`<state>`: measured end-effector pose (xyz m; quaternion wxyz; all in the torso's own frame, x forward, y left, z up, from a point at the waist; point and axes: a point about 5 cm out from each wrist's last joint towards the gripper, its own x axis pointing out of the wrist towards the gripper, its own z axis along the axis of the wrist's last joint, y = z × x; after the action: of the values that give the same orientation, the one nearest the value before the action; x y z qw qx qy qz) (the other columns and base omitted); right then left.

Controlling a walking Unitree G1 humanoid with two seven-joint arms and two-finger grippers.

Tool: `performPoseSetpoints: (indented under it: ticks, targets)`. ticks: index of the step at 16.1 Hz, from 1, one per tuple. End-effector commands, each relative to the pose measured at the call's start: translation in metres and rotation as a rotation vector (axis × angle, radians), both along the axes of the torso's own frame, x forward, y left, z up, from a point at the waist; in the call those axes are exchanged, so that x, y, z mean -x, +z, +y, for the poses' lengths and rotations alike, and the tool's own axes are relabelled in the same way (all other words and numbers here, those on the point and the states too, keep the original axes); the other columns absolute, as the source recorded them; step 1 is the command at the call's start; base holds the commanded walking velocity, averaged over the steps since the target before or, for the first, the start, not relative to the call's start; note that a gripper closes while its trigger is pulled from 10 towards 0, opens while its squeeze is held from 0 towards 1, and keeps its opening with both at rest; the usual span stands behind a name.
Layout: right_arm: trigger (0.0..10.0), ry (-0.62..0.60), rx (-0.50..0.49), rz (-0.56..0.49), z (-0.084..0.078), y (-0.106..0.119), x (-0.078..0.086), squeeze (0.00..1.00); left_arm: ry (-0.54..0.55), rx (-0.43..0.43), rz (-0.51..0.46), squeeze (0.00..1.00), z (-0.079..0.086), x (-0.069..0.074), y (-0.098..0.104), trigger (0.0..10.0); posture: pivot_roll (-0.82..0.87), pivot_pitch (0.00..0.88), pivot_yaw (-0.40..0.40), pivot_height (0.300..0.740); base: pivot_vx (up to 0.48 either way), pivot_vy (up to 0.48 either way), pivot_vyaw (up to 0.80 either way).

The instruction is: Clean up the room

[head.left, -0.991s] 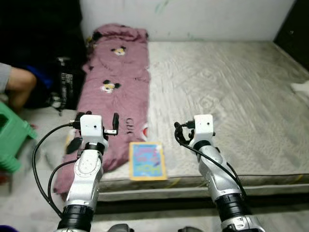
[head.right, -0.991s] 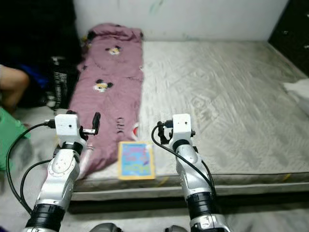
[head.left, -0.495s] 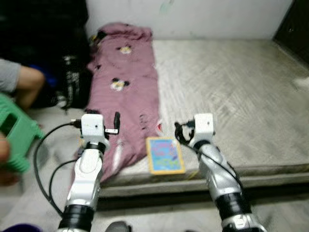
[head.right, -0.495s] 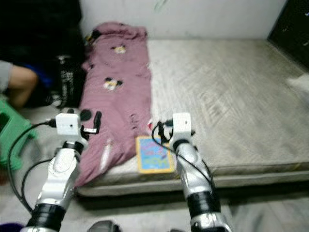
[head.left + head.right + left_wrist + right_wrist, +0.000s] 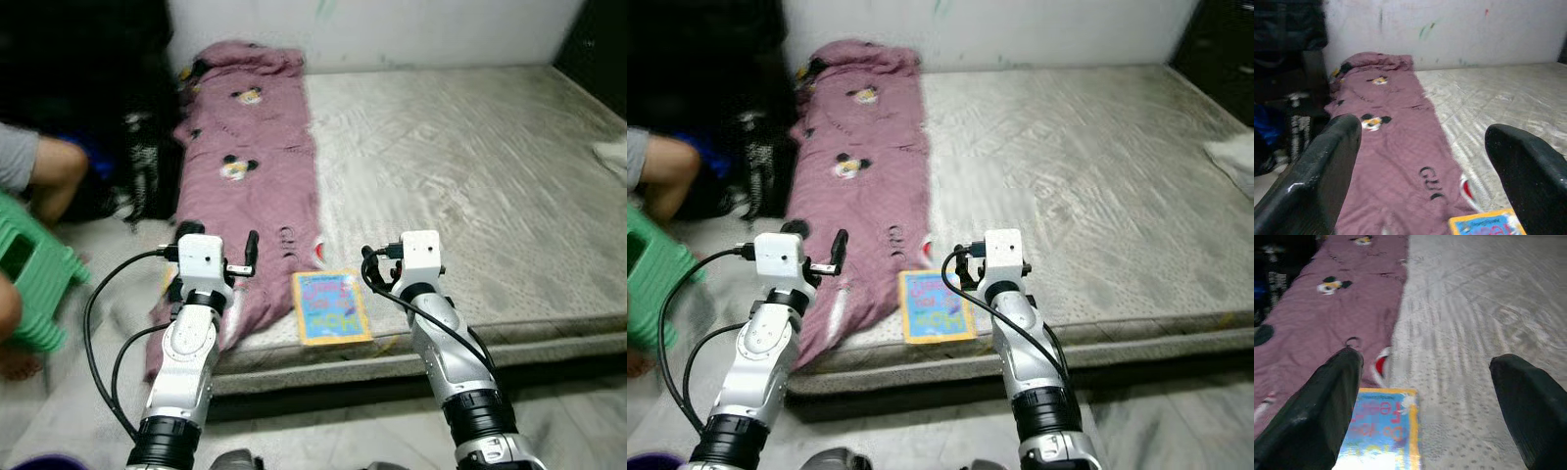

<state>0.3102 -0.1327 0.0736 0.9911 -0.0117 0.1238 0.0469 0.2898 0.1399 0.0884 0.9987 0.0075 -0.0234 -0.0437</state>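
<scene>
A picture book (image 5: 331, 306) with a yellow border lies flat near the front edge of a bare grey mattress (image 5: 470, 166). Beside it, a mauve blanket (image 5: 250, 166) printed with cartoon mice runs along the mattress's left side and droops over the front corner. My left gripper (image 5: 1420, 147) is held up over the blanket's near end, open and empty. My right gripper (image 5: 1425, 396) hovers just right of the book, open, with the book (image 5: 1383, 428) below and to its left. Neither gripper touches anything.
A person's arm (image 5: 44, 162) and foot (image 5: 15, 357) are at the left by a green stool (image 5: 24, 284). Black bags (image 5: 147, 166) stand against the mattress's left side. A white cloth (image 5: 612, 155) lies at the right edge. Grey floor runs along the front.
The camera has shifted, so the book now sits closer between my arms. Both arms keep the same raised pose with open fingers. A person's foot has come into view at the lower left.
</scene>
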Motion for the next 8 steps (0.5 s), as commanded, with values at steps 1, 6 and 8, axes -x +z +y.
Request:
performPoseSetpoints:
  ticks: [1, 6, 8]
  targets:
    - [10.0, -0.005, 0.001, -0.003, -0.0033, 0.0014, -0.0007, 0.00, -0.008, -0.001, -0.018, 0.00, -0.0012, -0.0010, 0.0048, 10.0, 0.05, 0.000, 0.005, 0.740, 0.277, 0.000, 0.00]
    - [10.0, -0.002, 0.004, -0.005, -0.0035, 0.0015, -0.0007, 0.00, -0.009, 0.000, -0.017, 0.00, -0.0014, -0.0005, 0.0046, 10.0, 0.05, 0.000, 0.004, 0.740, 0.286, 0.000, 0.00]
    - [10.0, 0.000, 0.008, -0.007, -0.0035, 0.0016, -0.0008, 0.00, -0.011, 0.000, -0.014, 0.00, -0.0014, -0.0002, 0.0041, 10.0, 0.05, 0.000, 0.004, 0.740, 0.307, 0.000, 0.00]
